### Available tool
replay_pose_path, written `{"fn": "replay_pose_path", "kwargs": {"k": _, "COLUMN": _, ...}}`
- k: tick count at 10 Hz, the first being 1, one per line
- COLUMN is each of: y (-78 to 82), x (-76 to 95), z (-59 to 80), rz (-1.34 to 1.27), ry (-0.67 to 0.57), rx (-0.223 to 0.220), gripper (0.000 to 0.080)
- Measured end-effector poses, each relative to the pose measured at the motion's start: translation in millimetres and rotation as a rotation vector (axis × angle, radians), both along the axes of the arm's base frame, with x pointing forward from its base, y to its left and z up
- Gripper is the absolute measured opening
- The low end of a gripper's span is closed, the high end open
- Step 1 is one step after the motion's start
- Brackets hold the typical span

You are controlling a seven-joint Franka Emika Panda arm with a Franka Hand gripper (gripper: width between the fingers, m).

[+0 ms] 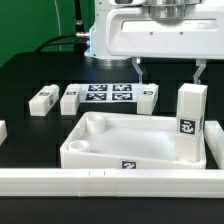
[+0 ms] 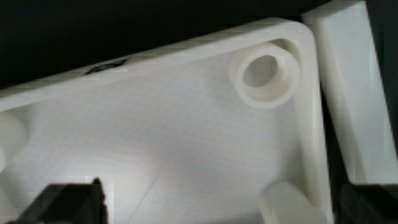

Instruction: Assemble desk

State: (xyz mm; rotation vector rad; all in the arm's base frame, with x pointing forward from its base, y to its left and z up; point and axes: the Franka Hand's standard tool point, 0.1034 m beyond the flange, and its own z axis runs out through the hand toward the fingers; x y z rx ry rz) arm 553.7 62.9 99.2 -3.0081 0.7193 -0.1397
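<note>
White desk top [image 1: 130, 146] and legs [image 1: 191, 123] bear black-and-white tags.

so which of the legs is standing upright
The leg at the exterior view's right, in the desk top's corner; the others lie flat near the marker board.

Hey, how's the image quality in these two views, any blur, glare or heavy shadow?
Exterior view: evenly lit and fairly sharp, the white desk top bright against the dark table. Wrist view: close and soft, the corner socket blurred at its edges, the fingertips dark and out of focus.
</note>
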Motion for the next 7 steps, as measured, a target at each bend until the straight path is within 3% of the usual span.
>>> {"fn": "replay_pose_path", "kwargs": {"k": 2, "y": -4.7, "x": -10.2, "z": -5.7, "rz": 0.030, "ry": -0.011, "rx": -0.006, "gripper": 0.0649}}
{"fn": "replay_pose_path", "kwargs": {"k": 4, "y": -23.9, "x": -45.4, "z": -22.3, "rz": 0.067, "ry": -0.005, "rx": -0.012, "gripper": 0.0649}}
{"fn": "replay_pose_path", "kwargs": {"k": 7, "y": -23.4, "x": -47.1, "z": -24.1, "rz": 0.082, "ry": -0.005, "rx": -0.014, "gripper": 0.0649}}
